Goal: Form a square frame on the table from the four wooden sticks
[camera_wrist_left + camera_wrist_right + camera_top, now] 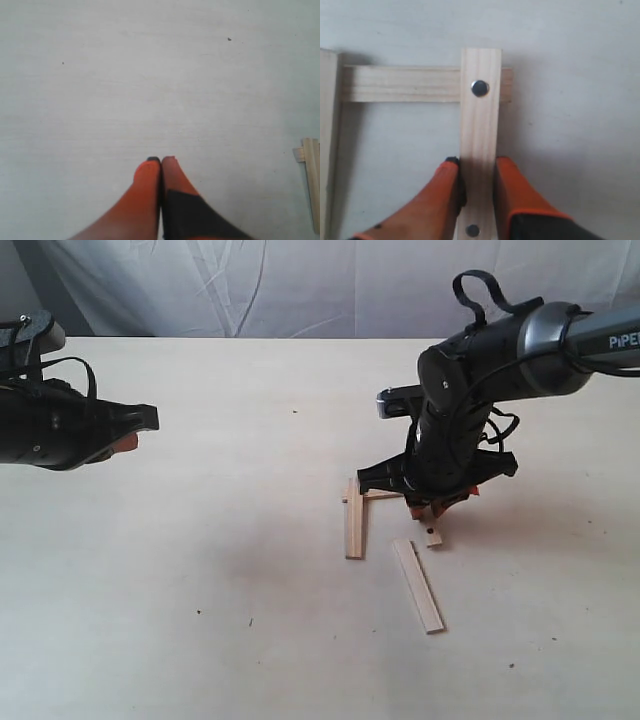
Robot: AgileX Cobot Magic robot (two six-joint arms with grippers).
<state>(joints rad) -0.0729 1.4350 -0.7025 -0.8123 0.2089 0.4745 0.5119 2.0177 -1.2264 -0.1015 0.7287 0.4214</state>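
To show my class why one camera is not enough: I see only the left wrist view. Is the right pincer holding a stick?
Observer: Yes, the right pincer is shut on a stick whose far end lies across a second stick.
Operator: How many sticks are out?
Observer: Four. The exterior view shows a loose stick lying apart from the other three.
Operator: Where is my pincer relative to them?
Observer: In the exterior view, the left pincer is far to the left of them all.
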